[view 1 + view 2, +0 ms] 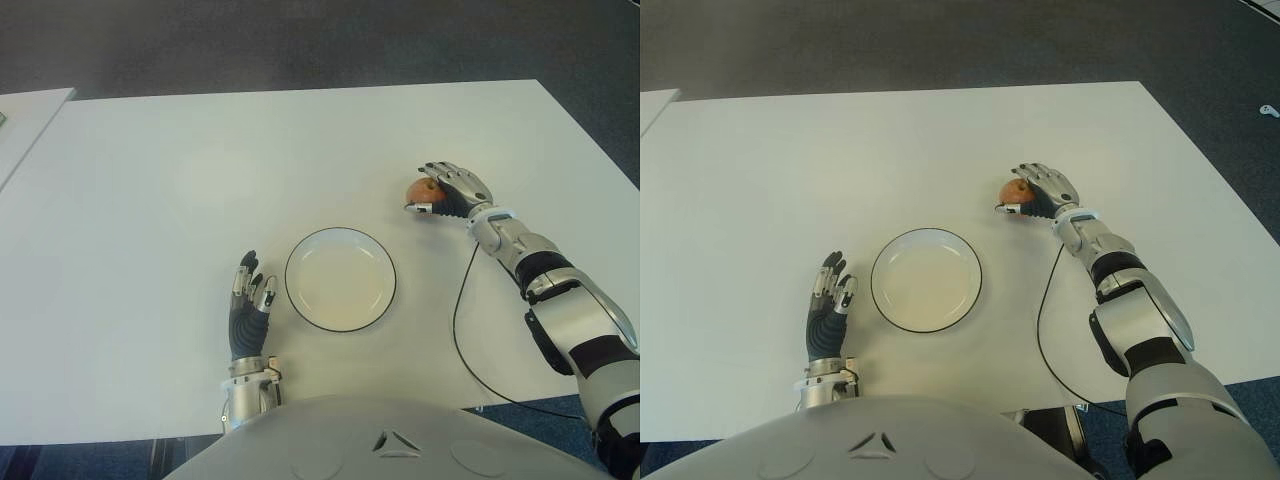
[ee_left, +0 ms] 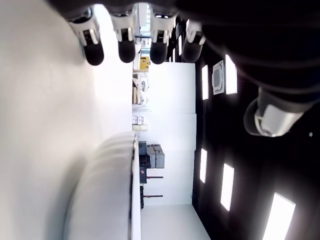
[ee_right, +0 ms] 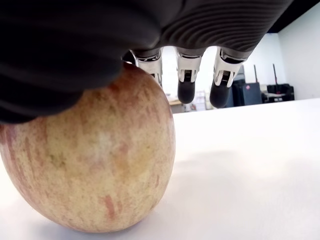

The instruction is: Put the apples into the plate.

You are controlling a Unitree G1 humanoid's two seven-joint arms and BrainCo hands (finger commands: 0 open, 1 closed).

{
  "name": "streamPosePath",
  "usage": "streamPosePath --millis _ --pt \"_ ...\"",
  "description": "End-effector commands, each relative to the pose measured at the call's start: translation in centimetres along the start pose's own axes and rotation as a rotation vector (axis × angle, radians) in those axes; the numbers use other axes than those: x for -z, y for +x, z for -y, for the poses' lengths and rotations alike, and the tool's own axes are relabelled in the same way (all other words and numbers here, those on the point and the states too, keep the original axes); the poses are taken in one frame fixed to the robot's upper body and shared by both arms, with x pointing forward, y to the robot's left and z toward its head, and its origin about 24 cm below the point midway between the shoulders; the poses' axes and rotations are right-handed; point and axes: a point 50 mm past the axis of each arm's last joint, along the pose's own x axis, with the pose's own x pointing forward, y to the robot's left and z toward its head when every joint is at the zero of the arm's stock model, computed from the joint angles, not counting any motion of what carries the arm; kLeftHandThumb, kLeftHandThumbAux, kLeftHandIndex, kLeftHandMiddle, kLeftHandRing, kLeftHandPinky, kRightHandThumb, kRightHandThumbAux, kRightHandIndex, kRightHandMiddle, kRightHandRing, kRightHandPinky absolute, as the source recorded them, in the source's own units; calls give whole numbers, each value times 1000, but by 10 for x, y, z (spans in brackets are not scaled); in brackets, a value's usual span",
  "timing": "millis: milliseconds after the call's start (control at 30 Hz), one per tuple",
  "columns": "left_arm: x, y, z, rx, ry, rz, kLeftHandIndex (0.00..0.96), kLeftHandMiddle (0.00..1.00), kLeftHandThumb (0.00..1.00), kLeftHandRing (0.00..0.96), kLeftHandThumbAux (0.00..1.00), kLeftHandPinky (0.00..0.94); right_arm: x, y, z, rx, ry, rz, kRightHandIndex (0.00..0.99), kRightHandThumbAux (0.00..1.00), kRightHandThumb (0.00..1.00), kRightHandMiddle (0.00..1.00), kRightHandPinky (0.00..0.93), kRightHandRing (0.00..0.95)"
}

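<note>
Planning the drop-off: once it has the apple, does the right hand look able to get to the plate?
Probably yes. The right hand is over the apple, the plate lies empty, and only bare table separates them. The left hand shows on the plate's far side.

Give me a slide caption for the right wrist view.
Right hand draped over an apple resting on the white table, fingers not yet closed.

Apple [image 3: 90, 155] top hidden under right hand [image 1: 447, 190]; grip contact can't tell.
</note>
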Motion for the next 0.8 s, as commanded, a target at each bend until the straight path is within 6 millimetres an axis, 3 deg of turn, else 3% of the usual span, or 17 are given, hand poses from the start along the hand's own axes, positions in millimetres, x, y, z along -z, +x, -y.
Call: streamPosePath --millis 33,800 --pt "14 -9 5 -21 -11 -102 0 0 74 0 429 0 -5 -4 -18 -72 -3 4 0 206 295 0 0 0" --pt "12 -10 7 -19 -11 -99 0 0 74 0 423 0 -13 -10 -42 -154 -1 -13 0 274 268 0 0 0"
